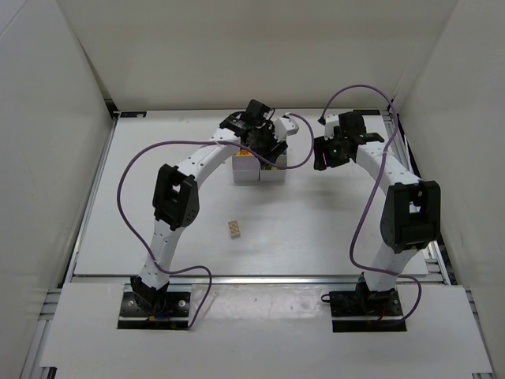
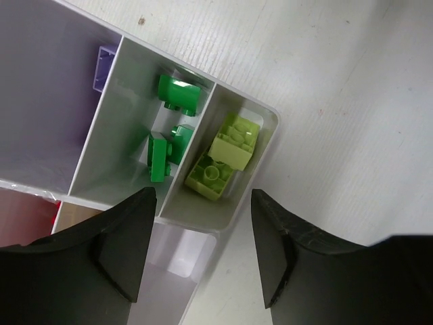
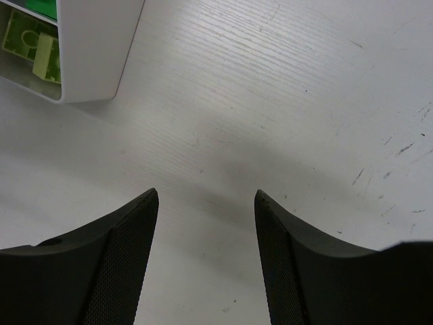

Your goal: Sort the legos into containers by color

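Observation:
The containers (image 1: 246,170), a block of translucent-white bins, sit at the back middle of the table. My left gripper (image 1: 267,151) hovers over them. In the left wrist view it (image 2: 203,196) is open with nothing between its fingers. Beyond the fingertips, the corner bin (image 2: 269,116) holds two lime legos (image 2: 226,159). The bin beside it holds green legos (image 2: 177,93), and a purple one (image 2: 103,66) lies further left. A tan-orange lego (image 1: 234,229) lies alone on the table. My right gripper (image 3: 206,193) is open over bare table to the right of the containers (image 3: 95,54).
White walls enclose the table on three sides. Purple cables loop off both arms. The left arm's elbow (image 1: 175,196) stands left of the loose brick. A red patch (image 2: 40,220) shows in a near-left bin, partly hidden by my left finger.

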{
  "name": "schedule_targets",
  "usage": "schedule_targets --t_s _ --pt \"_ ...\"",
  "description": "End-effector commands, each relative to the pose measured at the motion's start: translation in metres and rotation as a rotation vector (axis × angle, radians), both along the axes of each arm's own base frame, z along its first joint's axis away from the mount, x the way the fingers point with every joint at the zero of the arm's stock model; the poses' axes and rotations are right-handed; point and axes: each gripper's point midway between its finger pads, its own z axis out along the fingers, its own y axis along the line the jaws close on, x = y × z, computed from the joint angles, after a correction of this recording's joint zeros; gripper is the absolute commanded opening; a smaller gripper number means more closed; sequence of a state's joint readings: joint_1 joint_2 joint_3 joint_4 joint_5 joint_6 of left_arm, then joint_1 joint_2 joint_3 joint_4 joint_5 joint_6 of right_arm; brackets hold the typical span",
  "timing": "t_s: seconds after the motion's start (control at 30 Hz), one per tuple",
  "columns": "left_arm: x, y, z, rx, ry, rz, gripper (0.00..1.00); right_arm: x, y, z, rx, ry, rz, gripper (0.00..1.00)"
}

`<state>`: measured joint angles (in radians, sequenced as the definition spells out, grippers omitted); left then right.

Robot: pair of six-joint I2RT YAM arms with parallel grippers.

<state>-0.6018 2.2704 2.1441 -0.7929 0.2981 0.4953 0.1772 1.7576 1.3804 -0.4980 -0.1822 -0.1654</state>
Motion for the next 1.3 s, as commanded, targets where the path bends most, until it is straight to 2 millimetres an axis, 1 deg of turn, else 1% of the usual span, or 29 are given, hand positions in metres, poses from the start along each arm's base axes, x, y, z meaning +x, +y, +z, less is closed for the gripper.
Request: schedule_targets --t_s 0.0,0.07,0.1,0.13,0.2,0.23,0.27,0.3,0.33,0.37,0.4,0.43,0.47,0.5,0.53,0.57,0.6,0.67,0.73,0.77,0.8,0.87,0.9,0.93,0.97,1.07,1.13,1.2,1.27 --pt "0.008 -0.001 0.032 -0.051 -0.049 0.027 0.69 0.010 0.001 0.014 0.004 -0.048 0.008 0.63" --pt "0.010 0.002 0.044 -0.080 -0.047 0.062 0.68 0.009 0.002 0.015 0.005 -0.048 0.012 0.63" --pt "0.011 0.003 0.063 -0.115 -0.071 0.076 0.66 0.009 0.002 0.014 0.008 -0.047 0.016 0.63" --pt "0.013 0.010 0.069 -0.141 -0.056 0.122 0.66 0.008 0.002 0.014 0.005 -0.046 0.024 0.63" --pt "0.021 0.019 0.095 -0.210 -0.101 0.181 0.65 0.006 0.007 0.017 0.021 -0.049 0.054 0.63" --pt "0.017 0.036 0.106 -0.232 -0.105 0.230 0.65 0.004 0.010 0.018 0.033 -0.051 0.075 0.63" --pt "0.015 0.044 0.114 -0.266 -0.097 0.278 0.64 -0.002 0.019 0.021 0.066 -0.052 0.122 0.63" --pt "0.021 0.054 0.124 -0.293 -0.142 0.329 0.62 -0.006 0.024 0.027 0.062 -0.074 0.173 0.62" --pt "0.015 0.077 0.130 -0.299 -0.150 0.394 0.61 -0.012 0.030 0.031 0.061 -0.088 0.214 0.62" --pt "0.019 0.094 0.132 -0.312 -0.156 0.495 0.60 -0.027 0.052 0.030 0.069 -0.089 0.307 0.62" --pt "0.022 0.111 0.137 -0.329 -0.172 0.573 0.60 -0.035 0.063 0.030 0.045 -0.112 0.386 0.63" --pt "0.024 0.144 0.138 -0.335 -0.171 0.683 0.59 -0.048 0.078 0.039 0.042 -0.144 0.458 0.63" --pt "0.026 0.166 0.138 -0.331 -0.174 0.750 0.59 -0.065 0.092 0.034 0.053 -0.137 0.534 0.64" --pt "0.027 0.182 0.137 -0.374 -0.126 0.857 0.60 -0.088 0.121 0.035 0.060 -0.146 0.648 0.66" --pt "0.023 0.202 0.130 -0.365 -0.083 0.926 0.63 -0.100 0.132 0.038 0.059 -0.165 0.716 0.68" --pt "0.026 0.236 0.128 -0.372 -0.067 1.020 0.64 -0.118 0.149 0.038 0.085 -0.154 0.787 0.70" --pt "0.025 0.257 0.124 -0.378 -0.051 1.111 0.66 -0.138 0.169 0.038 0.094 -0.137 0.867 0.70" --pt "0.017 0.301 0.117 -0.357 -0.056 1.219 0.68 -0.150 0.189 0.037 0.125 -0.078 0.883 0.70" --pt "0.010 0.323 0.116 -0.337 -0.075 1.268 0.68 -0.161 0.208 0.034 0.145 -0.025 0.884 0.71" --pt "0.006 0.334 0.120 -0.329 -0.094 1.290 0.68 -0.165 0.216 0.025 0.166 0.039 0.847 0.72" --pt "0.001 0.346 0.113 -0.310 -0.093 1.321 0.68 -0.164 0.224 0.022 0.171 0.036 0.833 0.72" --pt "-0.006 0.359 0.112 -0.285 -0.112 1.353 0.68 -0.171 0.241 0.005 0.125 0.078 0.769 0.72" --pt "-0.013 0.362 0.111 -0.276 -0.116 1.362 0.68 -0.170 0.247 0.000 0.111 0.076 0.741 0.71" --pt "-0.016 0.364 0.111 -0.265 -0.125 1.366 0.68 -0.177 0.255 -0.004 0.097 0.079 0.728 0.71" --pt "-0.020 0.377 0.110 -0.253 -0.134 1.400 0.68 -0.179 0.261 -0.010 0.098 0.112 0.696 0.71" --pt "-0.034 0.388 0.107 -0.229 -0.149 1.424 0.68 -0.184 0.271 -0.016 0.117 0.158 0.594 0.73" --pt "-0.041 0.393 0.104 -0.214 -0.156 1.432 0.68 -0.190 0.277 -0.026 0.089 0.167 0.563 0.70" --pt "-0.046 0.395 0.106 -0.211 -0.168 1.433 0.68 -0.194 0.281 -0.030 0.087 0.176 0.522 0.70" --pt "-0.050 0.398 0.101 -0.199 -0.164 1.439 0.68 -0.194 0.286 -0.030 0.059 0.147 0.485 0.69"
